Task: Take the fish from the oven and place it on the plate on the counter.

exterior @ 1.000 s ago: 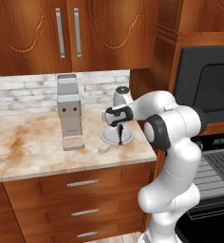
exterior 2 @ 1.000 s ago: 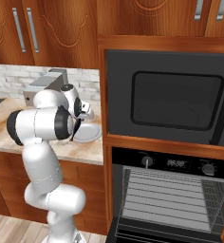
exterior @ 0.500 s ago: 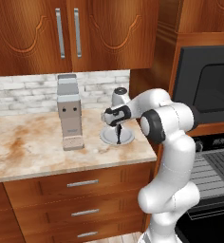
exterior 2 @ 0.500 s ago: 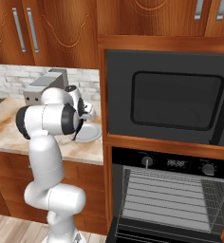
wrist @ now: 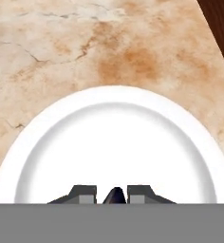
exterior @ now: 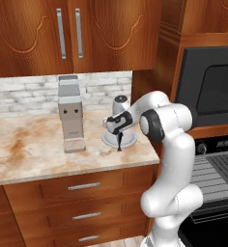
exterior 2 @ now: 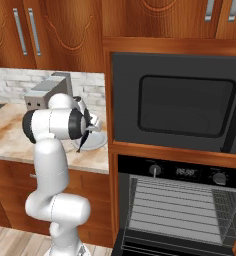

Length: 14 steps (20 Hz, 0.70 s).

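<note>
From where I stand, the fish [exterior: 119, 140] is a slim, blackish sliver hanging tail-down from the gripper [exterior: 119, 133], its lower end just past the plate's near edge. The two fingers are clamped on the fish. I cannot tell whether it touches the plate. The plate, round and pale grey with a raised rim, sits on the counter [exterior: 34, 149] near the right end, beside the coffee machine [exterior: 71, 114].

The left base view gives the fish's long thin outline against the plate. The right base view shows the same dark strip [exterior 2: 81, 144] at the plate's [exterior 2: 96, 143] near edge, and also the oven [exterior 2: 180, 210] with its door down and grey wire racks bare. The hand view looks straight down into the plate [wrist: 42, 142], with a small dark pointed tip of the fish [wrist: 116, 195] pinched between the two fingers [wrist: 83, 193], marble [wrist: 85, 42] beyond.
</note>
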### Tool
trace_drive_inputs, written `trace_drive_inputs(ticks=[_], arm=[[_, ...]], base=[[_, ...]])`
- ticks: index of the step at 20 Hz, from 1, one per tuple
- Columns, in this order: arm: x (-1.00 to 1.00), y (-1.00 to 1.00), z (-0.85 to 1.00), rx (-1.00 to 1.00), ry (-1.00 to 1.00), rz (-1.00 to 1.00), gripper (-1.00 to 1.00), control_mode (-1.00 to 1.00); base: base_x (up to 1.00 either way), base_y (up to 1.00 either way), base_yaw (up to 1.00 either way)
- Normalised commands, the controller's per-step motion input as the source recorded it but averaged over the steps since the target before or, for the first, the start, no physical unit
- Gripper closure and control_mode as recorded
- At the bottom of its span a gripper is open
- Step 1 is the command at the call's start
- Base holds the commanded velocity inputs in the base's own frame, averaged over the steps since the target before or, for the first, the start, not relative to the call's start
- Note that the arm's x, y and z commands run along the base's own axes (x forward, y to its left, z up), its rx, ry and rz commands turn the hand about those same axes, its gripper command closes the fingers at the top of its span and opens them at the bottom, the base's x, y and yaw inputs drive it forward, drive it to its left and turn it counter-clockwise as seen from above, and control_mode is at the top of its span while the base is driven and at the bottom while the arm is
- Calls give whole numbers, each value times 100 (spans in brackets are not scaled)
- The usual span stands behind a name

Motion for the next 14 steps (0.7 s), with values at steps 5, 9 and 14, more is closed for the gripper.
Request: trace_drive_inputs(ticks=[5, 9, 14], arm=[[12, 0, -13, 0, 0, -3, 100, -100], [18, 0, 0, 1, 2, -4, 100, -100], [15, 0, 11, 2, 1, -3, 100, -100]], base=[[0, 0, 0], [0, 0, 0], [0, 0, 0]])
